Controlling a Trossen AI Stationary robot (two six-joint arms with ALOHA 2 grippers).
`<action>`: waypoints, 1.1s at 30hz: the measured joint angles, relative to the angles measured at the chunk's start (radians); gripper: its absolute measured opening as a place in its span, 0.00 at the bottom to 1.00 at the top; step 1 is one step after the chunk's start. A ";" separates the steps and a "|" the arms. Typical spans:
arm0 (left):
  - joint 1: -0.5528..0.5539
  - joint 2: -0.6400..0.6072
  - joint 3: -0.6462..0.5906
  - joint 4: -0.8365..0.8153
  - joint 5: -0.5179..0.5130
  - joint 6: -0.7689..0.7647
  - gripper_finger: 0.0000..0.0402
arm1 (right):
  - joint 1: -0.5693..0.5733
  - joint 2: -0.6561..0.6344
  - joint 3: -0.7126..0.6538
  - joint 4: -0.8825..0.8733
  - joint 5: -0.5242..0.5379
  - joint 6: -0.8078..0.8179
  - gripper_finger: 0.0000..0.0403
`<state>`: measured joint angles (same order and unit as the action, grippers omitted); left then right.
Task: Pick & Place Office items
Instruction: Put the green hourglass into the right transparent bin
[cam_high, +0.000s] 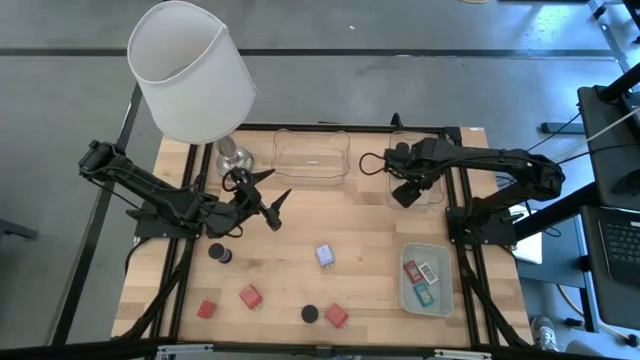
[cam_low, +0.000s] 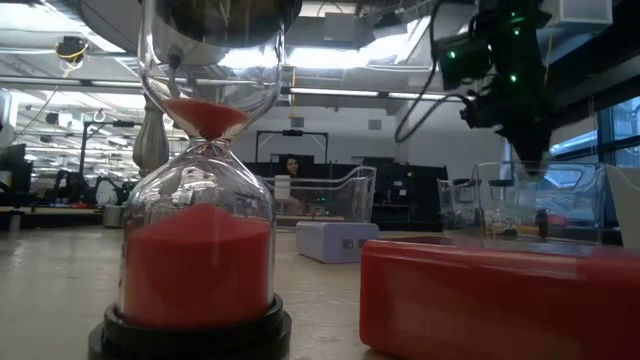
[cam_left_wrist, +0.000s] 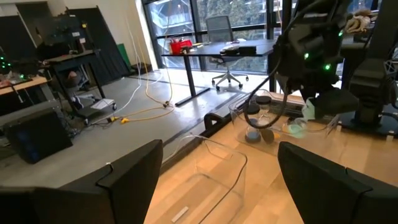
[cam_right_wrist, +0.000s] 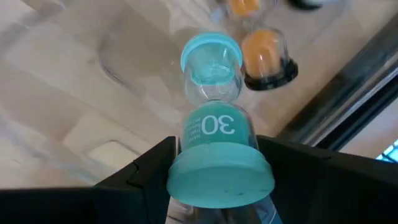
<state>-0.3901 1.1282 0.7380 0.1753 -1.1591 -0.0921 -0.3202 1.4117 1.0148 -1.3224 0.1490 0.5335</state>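
Item: teal sand timer, marked "30", teal caps at both ends, clear pinched glass or plastic between. It is pinched in your right gripper, whose dark fingers close on the body just under the near cap. In the high view the right gripper hangs at the upper right of the frame, over the clear tray at the table's far edge.

Handling: light, rigid, smooth-walled, likely brittle at the narrow waist. Grip the wide bulb or the cap, never the neck; squeeze only enough to stop it sliding, and set it down gently.

Neighbouring stock: an orange sand timer with a black base already lies in that tray, right beside the teal one; leave room for it.

Loose on the table, lower centre of the high view: a lavender-blue cube, red blocks, black-capped timers. One red sand timer fills the left of the low view.

Left gripper: fingers spread wide, holding nothing, centre left near the lamp.

Whether the pale-green tray holds only flat cards I cannot tell for certain.
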 joint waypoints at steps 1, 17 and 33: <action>0.000 0.000 0.000 0.000 0.000 0.000 0.79 | -0.006 0.000 -0.011 -0.001 0.000 0.000 0.50; 0.000 0.000 0.000 -0.001 0.001 0.017 0.79 | -0.104 0.000 -0.099 0.007 -0.029 -0.052 0.51; 0.000 0.000 0.000 -0.020 0.001 0.018 0.79 | -0.133 0.000 -0.115 0.060 -0.022 -0.085 0.61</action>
<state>-0.3901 1.1282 0.7380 0.1555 -1.1584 -0.0746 -0.4530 1.4117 0.9001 -1.2620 0.1268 0.4487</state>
